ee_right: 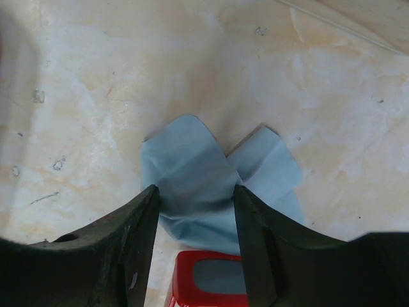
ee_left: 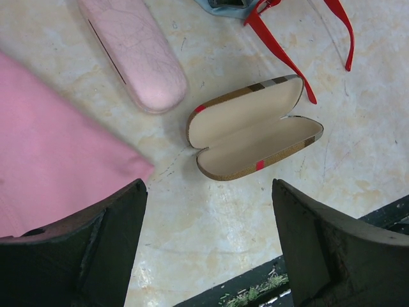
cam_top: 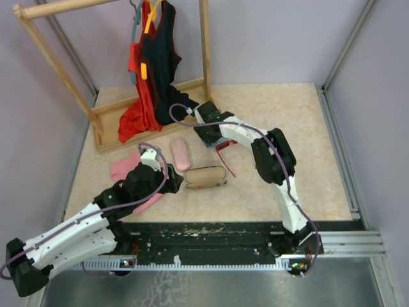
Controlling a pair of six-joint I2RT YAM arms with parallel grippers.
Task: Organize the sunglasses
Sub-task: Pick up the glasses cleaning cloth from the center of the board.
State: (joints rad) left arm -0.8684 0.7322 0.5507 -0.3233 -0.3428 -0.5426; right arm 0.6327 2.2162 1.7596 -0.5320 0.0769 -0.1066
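Note:
The red-framed sunglasses lie unfolded on the table right of centre, their red temples pointing toward the open brown striped case. My right gripper hangs over their front. In the right wrist view it is open, with one dark lens in its red rim and a light blue cloth lying between the fingers; there is a gap on the left side. My left gripper is open over bare table just left of the open case, holding nothing.
A shut pink case lies left of the open one. A pink soft item sits by the left fingers. A wooden clothes rack with red and black garments stands back left. A black strip marks the near table edge.

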